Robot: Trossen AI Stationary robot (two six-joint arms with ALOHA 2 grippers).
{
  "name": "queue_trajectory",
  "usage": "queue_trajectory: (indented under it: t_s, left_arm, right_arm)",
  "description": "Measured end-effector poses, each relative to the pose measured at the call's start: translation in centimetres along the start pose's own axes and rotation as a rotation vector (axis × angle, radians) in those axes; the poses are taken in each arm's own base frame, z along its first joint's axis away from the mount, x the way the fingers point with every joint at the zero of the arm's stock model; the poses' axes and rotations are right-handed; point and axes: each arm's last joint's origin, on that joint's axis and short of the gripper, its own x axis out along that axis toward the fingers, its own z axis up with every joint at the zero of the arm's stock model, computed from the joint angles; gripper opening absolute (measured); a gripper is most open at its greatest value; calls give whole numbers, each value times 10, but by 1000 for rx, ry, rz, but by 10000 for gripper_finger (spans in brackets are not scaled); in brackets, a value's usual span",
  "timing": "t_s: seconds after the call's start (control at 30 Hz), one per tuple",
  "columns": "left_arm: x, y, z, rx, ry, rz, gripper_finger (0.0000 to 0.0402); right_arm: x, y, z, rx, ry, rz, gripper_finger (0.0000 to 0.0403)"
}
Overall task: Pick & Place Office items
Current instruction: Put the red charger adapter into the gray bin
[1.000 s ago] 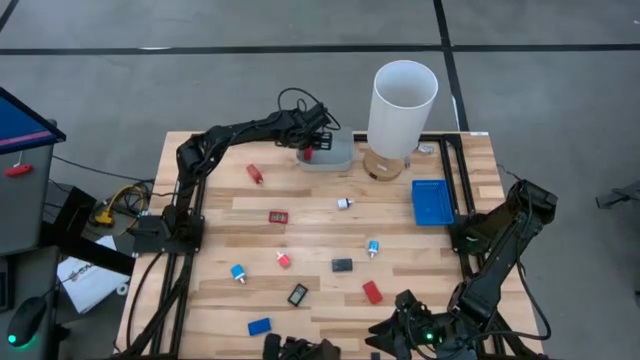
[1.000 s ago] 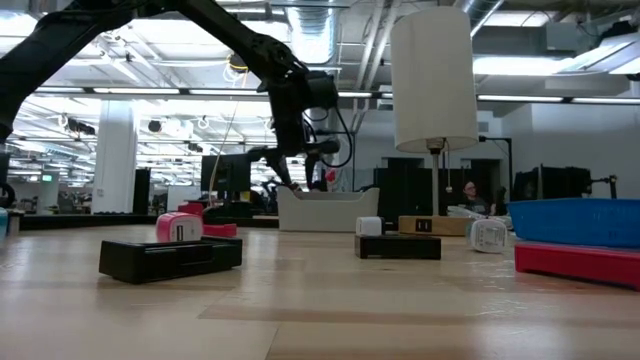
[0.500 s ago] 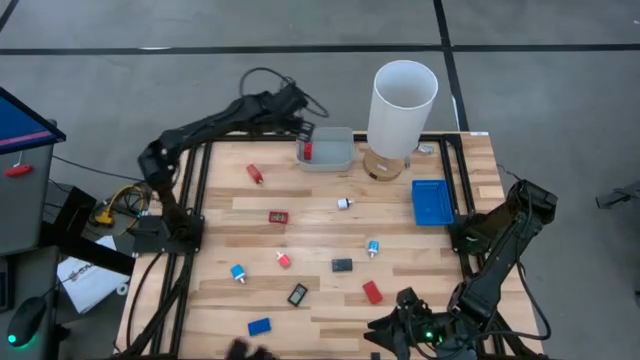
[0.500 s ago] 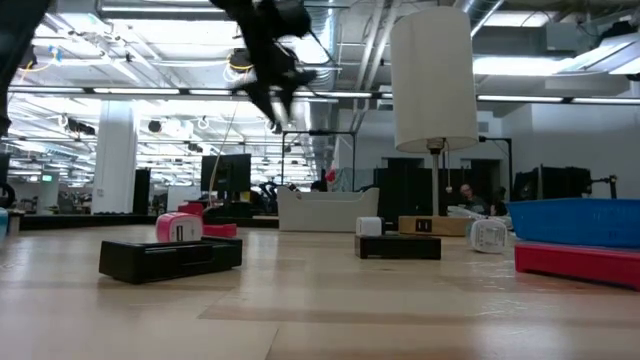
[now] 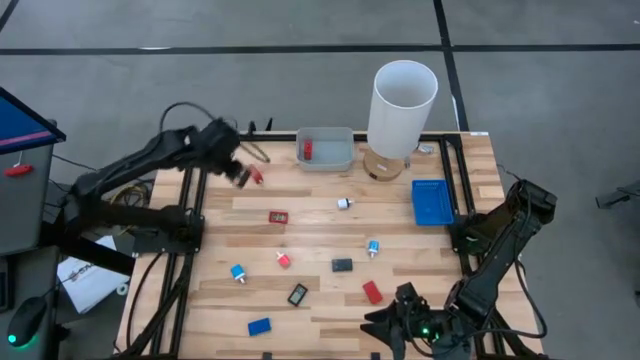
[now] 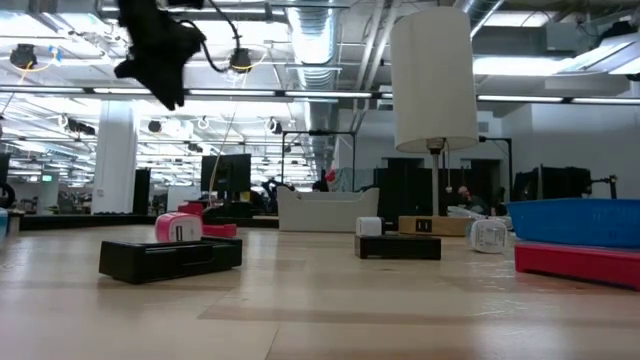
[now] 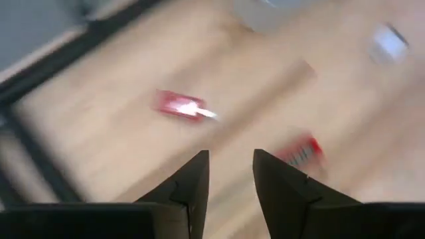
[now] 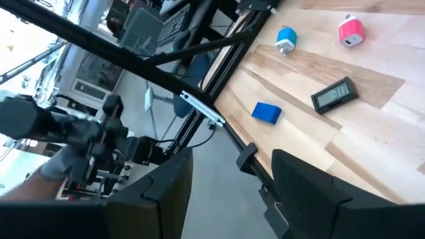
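Since a second ago, our left claw (image 5: pixel 238 172) left the grey tray (image 5: pixel 325 160), partly open and empty; one red piece (image 5: pixel 307 150) inside, ten remain.

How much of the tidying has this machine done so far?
Barely started. One red piece lies in the grey tray. The left gripper is partly open and empty above the table's far-left part. About ten pieces, such as the blue block, remain scattered on the table.
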Motion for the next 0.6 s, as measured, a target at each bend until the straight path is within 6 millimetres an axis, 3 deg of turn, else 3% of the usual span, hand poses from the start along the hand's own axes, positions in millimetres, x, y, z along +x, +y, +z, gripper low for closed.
queue_trajectory:
  t_s: [0.1,0.27,0.6]
  left_arm:
    - [-5,-3,-18,232,43,-118,116]
    - [-1,-20,-26,552,148,-134,146]
    - [45,-71,-28,1412,446,43,218]
  right_arm:
    - [1,0,1,-6,-1,3,198]
    - [2,1,2,2,-6,8,198]
    - [2,4,3,15,-22,25,198]
